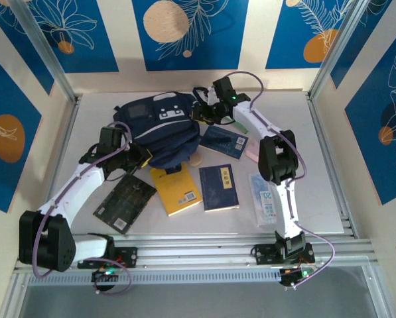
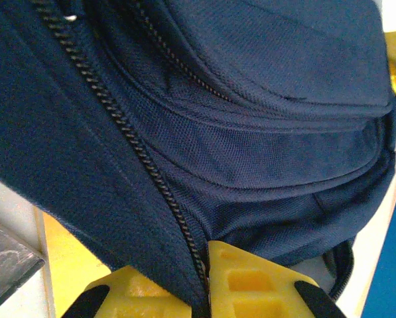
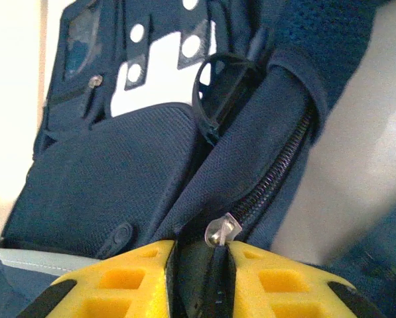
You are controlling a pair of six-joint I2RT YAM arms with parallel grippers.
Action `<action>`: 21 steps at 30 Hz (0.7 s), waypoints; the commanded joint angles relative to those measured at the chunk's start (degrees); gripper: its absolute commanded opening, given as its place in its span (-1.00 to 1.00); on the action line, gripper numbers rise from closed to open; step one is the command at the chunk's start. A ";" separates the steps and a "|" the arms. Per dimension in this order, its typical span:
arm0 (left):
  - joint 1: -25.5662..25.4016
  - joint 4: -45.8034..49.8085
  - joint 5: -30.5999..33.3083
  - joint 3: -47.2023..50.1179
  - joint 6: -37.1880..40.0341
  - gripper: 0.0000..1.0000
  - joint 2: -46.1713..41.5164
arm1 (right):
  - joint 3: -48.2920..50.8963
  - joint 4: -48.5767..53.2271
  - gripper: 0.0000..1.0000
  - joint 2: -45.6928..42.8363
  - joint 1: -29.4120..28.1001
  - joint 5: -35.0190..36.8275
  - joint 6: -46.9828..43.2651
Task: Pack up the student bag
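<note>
Left gripper (image 2: pixel 201 291), right gripper (image 3: pixel 201 278) clamping student bag (image 1: pixel 154 129), packet (image 1: pixel 266 199) reading 20

The left arm (image 1: pixel 78 184) and right arm (image 1: pixel 259 124) have white links, black joints, lilac cables (image 1: pixel 244 72) and yellow pincer fingers (image 2: pixel 251 281).

Left arm runs forward and right from its base, elbow low over the tabletop. The left gripper (image 1: pixel 139 159) has its jaws pinched on a fold of the student bag (image 1: pixel 159 129), one yellow finger (image 2: pixel 251 285) on each side. Right arm folds at the elbow and stretches forward-left, with the right gripper (image 1: pixel 203 111) jaws drawn nearly together on the bag's edge.
</note>
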State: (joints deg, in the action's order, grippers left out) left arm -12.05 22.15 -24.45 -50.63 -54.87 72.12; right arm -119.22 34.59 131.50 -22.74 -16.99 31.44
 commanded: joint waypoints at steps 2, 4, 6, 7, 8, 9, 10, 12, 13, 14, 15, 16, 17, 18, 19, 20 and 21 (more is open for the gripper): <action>-1.63 -3.70 -1.33 -1.58 2.48 -0.81 0.01 | -11.46 5.91 -0.19 7.26 -5.22 -3.24 -1.03; -1.60 -3.96 -0.09 -2.26 2.21 -0.80 1.02 | -15.55 9.66 -0.07 9.28 -5.31 -0.13 -0.37; -1.73 -4.96 -1.15 -3.08 2.05 -0.80 3.38 | -15.51 11.23 0.01 8.13 -4.96 3.09 0.07; -1.90 -4.81 -1.29 -3.48 1.96 -0.80 4.48 | -14.26 11.28 0.13 6.66 -4.94 5.10 -0.41; -2.05 -5.11 -1.29 -3.59 1.97 -0.80 5.56 | -12.67 11.28 0.17 4.88 -4.97 7.31 -1.10; -2.33 -5.87 -1.37 -3.47 2.05 -0.80 6.56 | -10.70 11.46 0.19 2.66 -5.03 10.47 -1.87; -2.59 -6.28 -1.18 -3.34 2.18 -0.80 7.41 | -8.91 11.92 0.21 0.48 -5.12 13.56 -2.59; -3.17 -7.55 -1.00 -2.99 2.22 -0.77 8.44 | -6.56 14.44 0.56 -3.13 -5.37 20.61 -3.97; -3.68 -8.04 -0.90 -2.97 2.43 -0.74 8.71 | -5.90 15.67 0.56 -4.39 -5.67 23.76 -4.88; -4.47 -8.33 -0.84 -3.03 2.81 -0.68 8.97 | -4.88 16.75 0.57 -5.94 -6.14 27.42 -5.94; -5.36 -8.35 -0.90 -3.36 3.36 -0.62 9.30 | -3.61 17.25 0.57 -7.40 -6.39 30.44 -6.29; -6.50 -8.09 -0.96 -4.01 4.22 -0.54 9.69 | -1.30 16.81 0.56 -9.50 -6.52 32.60 -6.46; -7.67 -7.64 -0.91 -4.71 5.01 -0.47 10.07 | 1.25 15.51 0.54 -11.62 -6.48 33.31 -6.44; -9.18 -7.20 -0.74 -5.59 6.04 -0.37 10.51 | 4.42 13.67 0.54 -13.99 -6.29 33.70 -6.04; -10.34 -6.76 -0.52 -6.31 6.92 -0.30 10.94 | 7.33 11.97 0.53 -16.72 -6.03 33.79 -5.35; -11.67 -6.33 -0.40 -7.19 7.55 -0.24 11.64 | 10.00 10.30 0.52 -18.89 -5.58 32.63 -4.85; -12.68 -6.25 -0.70 -7.96 7.89 -0.19 12.56 | 11.94 8.98 0.52 -20.82 -5.11 30.86 -4.26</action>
State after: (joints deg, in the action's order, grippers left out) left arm -21.26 18.87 -22.44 -54.35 -51.00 83.20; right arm -112.44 46.15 116.86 -29.36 11.31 27.05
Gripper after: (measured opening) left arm 0.385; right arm 0.762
